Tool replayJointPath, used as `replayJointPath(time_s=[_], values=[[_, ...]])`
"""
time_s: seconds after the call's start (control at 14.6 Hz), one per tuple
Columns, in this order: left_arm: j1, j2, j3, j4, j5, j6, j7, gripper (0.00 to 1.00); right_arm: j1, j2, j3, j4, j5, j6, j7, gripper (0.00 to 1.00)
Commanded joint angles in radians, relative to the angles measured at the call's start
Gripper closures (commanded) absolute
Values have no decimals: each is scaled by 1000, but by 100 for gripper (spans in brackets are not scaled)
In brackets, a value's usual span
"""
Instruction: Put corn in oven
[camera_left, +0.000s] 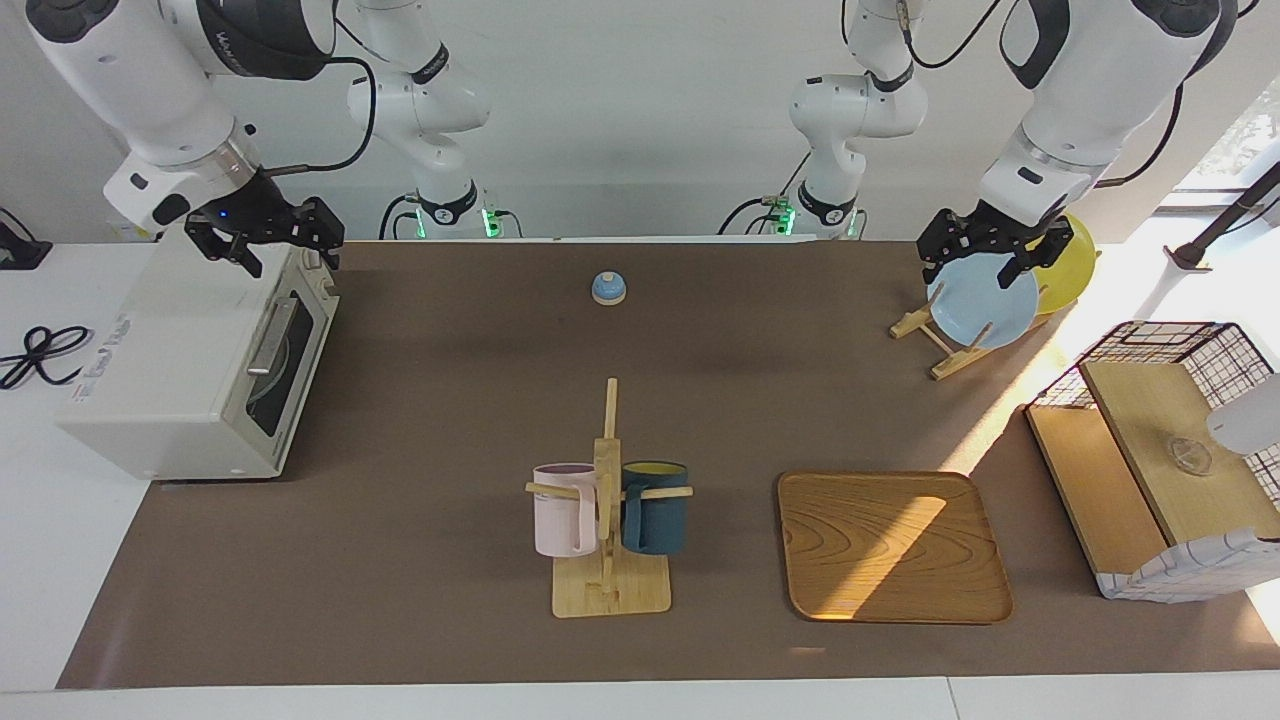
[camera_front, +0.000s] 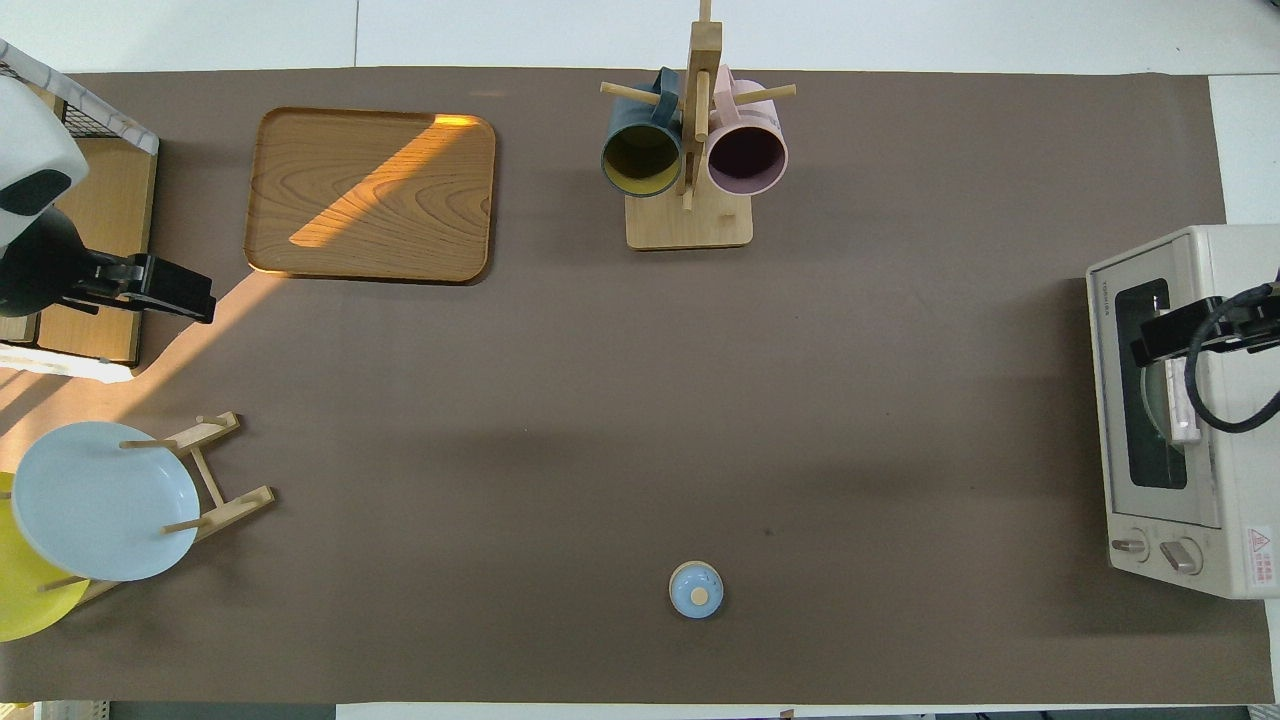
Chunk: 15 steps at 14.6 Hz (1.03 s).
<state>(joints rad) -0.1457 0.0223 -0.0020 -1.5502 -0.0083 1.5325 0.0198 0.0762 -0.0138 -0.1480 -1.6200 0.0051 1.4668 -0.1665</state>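
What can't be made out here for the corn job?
- Corn: seen in neither view.
- Oven inside: both views, shut dark glass door shows only dim shapes.
- Wire basket inside: wooden lid covers it in facing view; left arm and frame edge in overhead view.
- Right gripper, over the oven, hides part of its door in overhead view.
- Left gripper, over the mat by the plate rack, waits.

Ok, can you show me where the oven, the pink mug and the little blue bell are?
oven (camera_left: 165, 370): facing view, on its white top panel.
pink mug (camera_left: 565, 510): facing view, on its side wall.
blue bell (camera_front: 695, 590): overhead view, on its dome near the button.
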Motion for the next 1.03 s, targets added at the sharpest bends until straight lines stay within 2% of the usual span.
replayJointPath(time_s=[0.0,0.96], values=[[11,-21,-7,-19,7,-3,6,0,4,6,5,25,-10,-23,30,0],[11,-21,-7,-19,7,-3,6,0,-7,3,2,26,-14,-14,36,0]])
